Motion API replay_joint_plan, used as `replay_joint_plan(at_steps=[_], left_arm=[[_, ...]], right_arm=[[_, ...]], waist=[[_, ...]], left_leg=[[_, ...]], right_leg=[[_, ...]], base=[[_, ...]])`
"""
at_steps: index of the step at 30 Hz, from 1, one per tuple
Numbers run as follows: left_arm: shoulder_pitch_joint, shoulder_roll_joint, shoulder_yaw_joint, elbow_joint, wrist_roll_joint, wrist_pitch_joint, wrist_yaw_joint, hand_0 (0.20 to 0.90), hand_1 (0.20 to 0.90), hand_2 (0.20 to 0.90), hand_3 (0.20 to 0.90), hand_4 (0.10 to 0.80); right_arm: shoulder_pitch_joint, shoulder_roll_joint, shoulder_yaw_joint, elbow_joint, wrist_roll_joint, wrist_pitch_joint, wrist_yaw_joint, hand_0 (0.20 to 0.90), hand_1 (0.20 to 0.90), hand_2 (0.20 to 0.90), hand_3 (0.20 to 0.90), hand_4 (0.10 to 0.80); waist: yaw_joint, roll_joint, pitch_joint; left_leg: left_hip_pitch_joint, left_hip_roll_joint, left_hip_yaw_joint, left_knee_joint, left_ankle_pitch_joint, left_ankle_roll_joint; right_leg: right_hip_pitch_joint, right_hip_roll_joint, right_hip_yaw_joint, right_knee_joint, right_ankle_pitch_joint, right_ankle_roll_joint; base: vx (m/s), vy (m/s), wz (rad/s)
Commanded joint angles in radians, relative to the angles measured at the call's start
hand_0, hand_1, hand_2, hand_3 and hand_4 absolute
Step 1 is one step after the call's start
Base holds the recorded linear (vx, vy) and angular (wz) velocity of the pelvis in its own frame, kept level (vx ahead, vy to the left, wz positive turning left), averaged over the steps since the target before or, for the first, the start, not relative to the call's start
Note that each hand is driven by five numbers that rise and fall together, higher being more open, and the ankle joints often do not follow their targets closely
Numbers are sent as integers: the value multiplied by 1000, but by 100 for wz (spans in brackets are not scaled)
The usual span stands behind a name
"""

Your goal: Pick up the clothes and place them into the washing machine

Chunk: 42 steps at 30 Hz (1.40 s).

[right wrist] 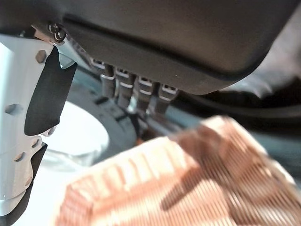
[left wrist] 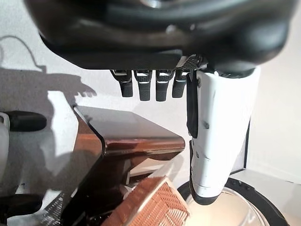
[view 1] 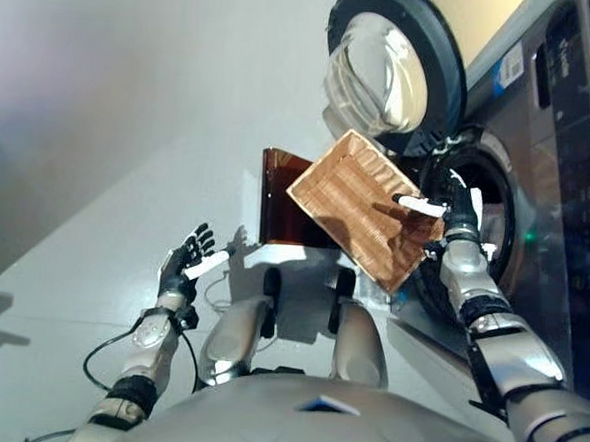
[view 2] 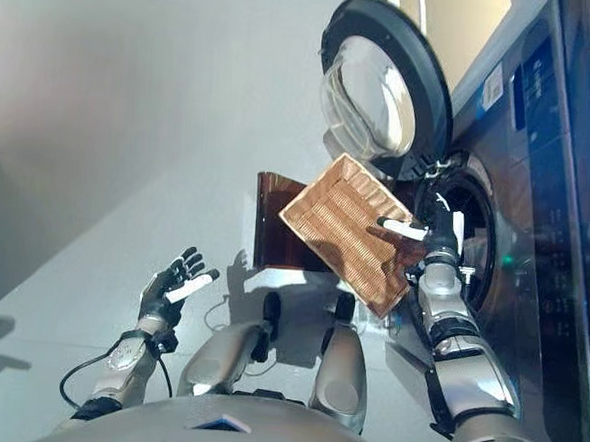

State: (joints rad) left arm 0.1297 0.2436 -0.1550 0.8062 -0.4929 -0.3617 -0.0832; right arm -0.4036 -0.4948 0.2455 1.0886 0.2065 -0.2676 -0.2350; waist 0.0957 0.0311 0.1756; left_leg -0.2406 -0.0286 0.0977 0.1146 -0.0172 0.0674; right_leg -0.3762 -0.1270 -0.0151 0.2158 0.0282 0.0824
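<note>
- Right hand (view 1: 454,213) hangs open over the rim of the wicker basket (view 1: 361,207) at the washing machine (view 1: 555,147) opening, beside the open door (view 1: 395,67).
- Left hand (view 1: 186,257), fingers spread and empty, hangs over bare floor (view 1: 99,149).

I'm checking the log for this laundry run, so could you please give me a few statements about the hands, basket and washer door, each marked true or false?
1. The washing machine door is closed. False: it stands open.
2. The right hand hangs open over the rim of the wicker basket at the drum opening. True.
3. The left hand grips the basket. False: it is open and empty, away from it.
4. A dark brown stand sits behind the basket. True.
5. Clothes lie heaped in the basket. False: none show.
</note>
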Motion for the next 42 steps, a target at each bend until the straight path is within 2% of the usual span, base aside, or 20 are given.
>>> replay_joint_plan(at_steps=[1, 5, 13, 19, 28, 36, 42], left_arm=[[-4, 24, 57, -14, 37, -74, 24, 900, 900, 900, 900, 800], [-12, 19, 68, 19, 51, -73, 38, 900, 900, 900, 900, 800], [-22, 4, 116, 111, 103, -79, 107, 900, 900, 900, 900, 800], [-5, 1, 131, 133, 119, -84, 128, 900, 900, 900, 900, 800], [-15, -10, 117, 190, 115, -81, 143, 900, 900, 900, 900, 800], [-42, -19, 94, 264, 163, -63, 162, 900, 900, 900, 900, 800], [-43, -39, 72, 287, 168, -58, 165, 900, 900, 900, 900, 800]], right_arm=[[52, -78, 9, -85, -106, -34, -22, 900, 900, 900, 900, 800], [124, -53, -18, -123, -121, -37, -10, 900, 900, 900, 900, 800], [380, 131, -136, -212, -53, -66, 0, 900, 900, 900, 900, 800], [466, 197, -146, -221, -89, -64, -23, 900, 900, 900, 900, 800], [499, 272, -147, -218, -7, -82, -8, 900, 900, 900, 900, 800], [467, 306, -104, 2, -61, -45, -26, 900, 900, 900, 900, 800], [465, 344, -90, 68, -47, -42, -33, 900, 900, 900, 900, 800]], waist=[[-9, -35, -83], [-18, -44, -96], [-53, -74, -162], [-64, -80, -197], [-76, -85, -225], [-69, -91, -245], [-65, -91, -255]], left_leg=[[-31, 10, -24, -5, 32, -85], [15, 16, -28, -38, 37, -88], [136, 26, -24, -103, 36, -88], [201, 32, -15, -148, 40, -89], [238, 35, -8, -201, 65, -95], [240, 38, -4, -202, 64, -97], [250, 41, 10, -202, 57, -95]], right_leg=[[66, 3, -19, -76, 17, -17], [108, 9, -29, -98, 15, -13], [214, 22, -48, -133, 6, -2], [265, 29, -51, -151, 1, 6], [291, 36, -58, -164, 9, 15], [310, 44, -61, -204, 25, 16], [324, 52, -49, -232, 39, 17]], base=[[118, -6, -7], [102, -3, 6], [104, 8, -1], [55, 15, -6], [-4, 11, -2], [-24, -1, 2], [1, -5, -4]])
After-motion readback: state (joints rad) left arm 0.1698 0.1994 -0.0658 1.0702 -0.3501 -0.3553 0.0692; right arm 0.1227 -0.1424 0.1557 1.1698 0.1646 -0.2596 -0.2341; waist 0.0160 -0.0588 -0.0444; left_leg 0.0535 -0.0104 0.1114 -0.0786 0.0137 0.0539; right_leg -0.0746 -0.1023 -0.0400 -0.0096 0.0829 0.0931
